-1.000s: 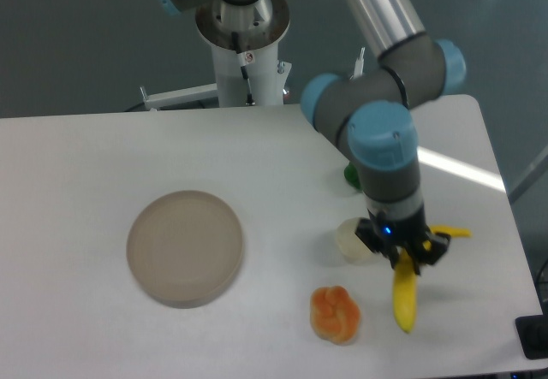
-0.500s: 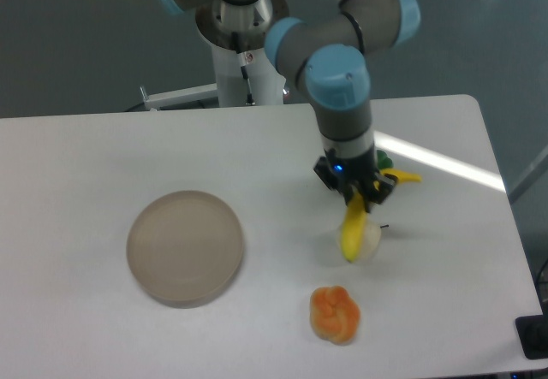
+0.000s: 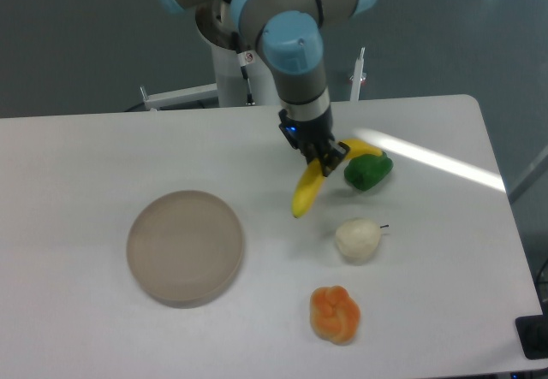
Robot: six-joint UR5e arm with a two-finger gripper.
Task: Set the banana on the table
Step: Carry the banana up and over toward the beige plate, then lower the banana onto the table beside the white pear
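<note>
The banana (image 3: 306,192) is a slim curved bright-yellow toy. It hangs tilted from my gripper (image 3: 320,163), which is shut around its middle. Its lower tip points down-left, above the white table (image 3: 103,156), right of centre. I cannot tell whether the tip touches the tabletop. The gripper's arm comes down from the back of the scene.
A round beige-grey plate (image 3: 185,246) lies at the left. A green fruit (image 3: 368,171) sits just right of the gripper. A whitish pear-like fruit (image 3: 357,239) and a lumpy orange fruit (image 3: 335,313) lie in front.
The gripper has carried the banana from the front right of the table back and leftward, past the whitish fruit, to a spot left of the green fruit.
</note>
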